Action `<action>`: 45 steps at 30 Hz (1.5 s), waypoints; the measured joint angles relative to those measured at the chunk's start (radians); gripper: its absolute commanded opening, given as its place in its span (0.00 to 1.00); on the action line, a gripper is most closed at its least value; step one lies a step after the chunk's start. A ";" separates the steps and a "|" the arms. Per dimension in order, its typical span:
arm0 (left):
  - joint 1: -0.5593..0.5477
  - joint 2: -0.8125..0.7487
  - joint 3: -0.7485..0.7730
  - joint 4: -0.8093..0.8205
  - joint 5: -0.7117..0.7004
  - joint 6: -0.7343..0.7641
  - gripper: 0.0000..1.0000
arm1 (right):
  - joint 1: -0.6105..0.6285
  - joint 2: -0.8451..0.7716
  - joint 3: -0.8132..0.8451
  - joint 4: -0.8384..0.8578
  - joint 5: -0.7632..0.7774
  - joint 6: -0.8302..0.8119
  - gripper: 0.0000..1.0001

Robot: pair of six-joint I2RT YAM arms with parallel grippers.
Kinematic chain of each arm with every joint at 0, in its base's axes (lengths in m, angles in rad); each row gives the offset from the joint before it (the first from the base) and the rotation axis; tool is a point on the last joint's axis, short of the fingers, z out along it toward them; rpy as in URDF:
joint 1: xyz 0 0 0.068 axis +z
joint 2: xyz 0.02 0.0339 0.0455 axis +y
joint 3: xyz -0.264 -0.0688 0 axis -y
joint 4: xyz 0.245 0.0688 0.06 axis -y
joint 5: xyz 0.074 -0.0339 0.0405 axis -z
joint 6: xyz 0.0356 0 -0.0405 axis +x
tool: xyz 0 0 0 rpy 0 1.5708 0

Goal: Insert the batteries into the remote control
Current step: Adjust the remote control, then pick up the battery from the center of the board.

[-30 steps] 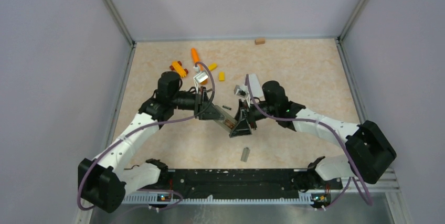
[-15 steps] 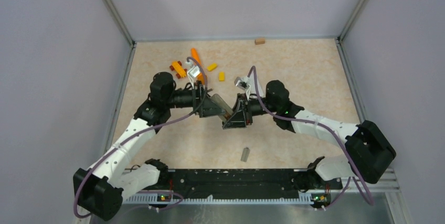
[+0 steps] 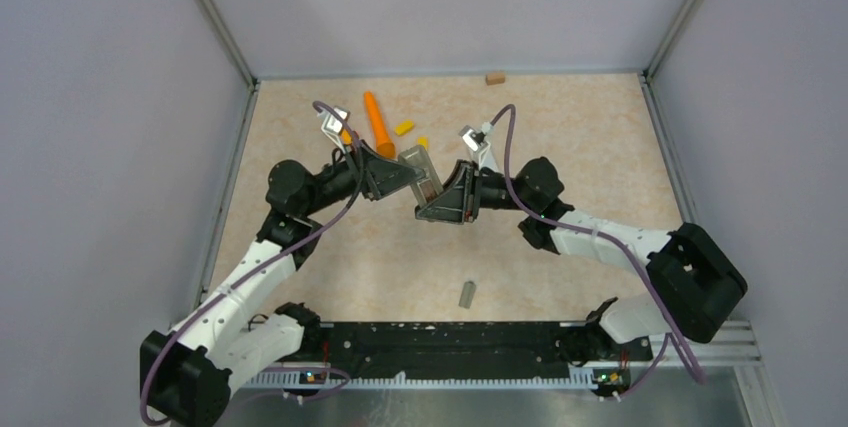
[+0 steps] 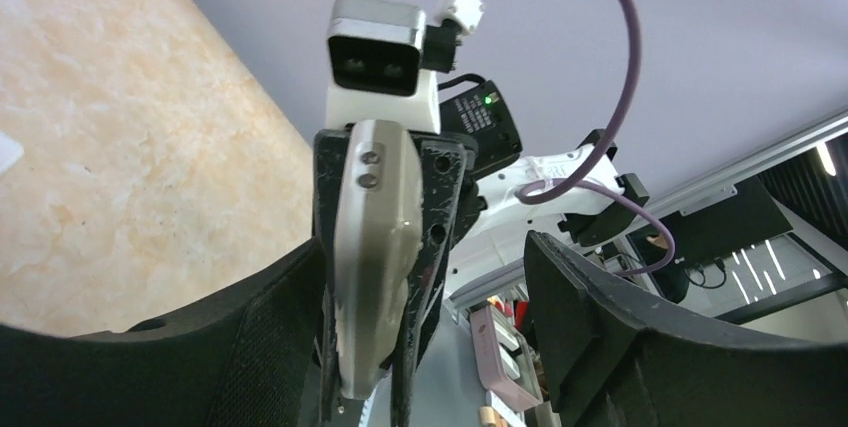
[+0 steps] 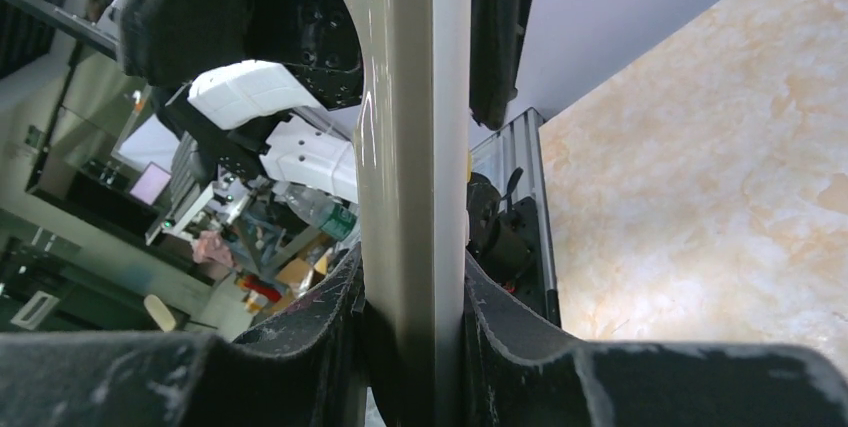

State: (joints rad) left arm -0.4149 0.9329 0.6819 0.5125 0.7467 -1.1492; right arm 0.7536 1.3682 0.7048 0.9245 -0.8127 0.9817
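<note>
Holding the remote control (image 3: 424, 169) aloft over mid-table, clamping it in the right gripper (image 5: 410, 317), flanking it with the left gripper (image 4: 420, 277) fingers apart, seemingly not yet loading anything, no batteries showing in any view.

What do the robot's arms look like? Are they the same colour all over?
No. The left arm and right arm have white shells between chunky black joints. A purple cable loops along each one, up to a small silver camera at the wrist. The left pincer and right pincer are black wedges with rough dark pads.
</note>
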 measured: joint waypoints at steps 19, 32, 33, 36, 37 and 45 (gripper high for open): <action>0.029 0.035 0.010 -0.054 -0.039 0.102 0.00 | 0.002 0.017 -0.010 -0.025 0.007 0.064 0.77; 0.077 -0.111 0.084 -0.621 -0.552 0.452 0.00 | 0.002 -0.136 0.123 -0.739 0.442 -0.357 0.56; 0.079 -0.123 0.084 -0.654 -0.592 0.467 0.00 | 0.002 -0.107 0.167 -0.808 0.483 -0.398 0.53; 0.079 -0.166 0.084 -0.723 -0.681 0.500 0.00 | 0.002 0.006 0.306 -0.949 0.568 -0.515 0.51; 0.079 -0.179 0.084 -0.737 -0.699 0.507 0.00 | 0.002 0.037 0.336 -0.974 0.585 -0.546 0.49; 0.079 -0.251 0.084 -0.828 -0.787 0.536 0.00 | 0.005 0.279 0.435 -1.102 0.678 -0.799 0.41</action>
State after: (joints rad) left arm -0.3355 0.6823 0.7662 -0.3157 -0.0406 -0.6136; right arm 0.7589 1.6470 1.1393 -0.1772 -0.1349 0.1825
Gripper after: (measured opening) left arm 0.300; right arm 0.411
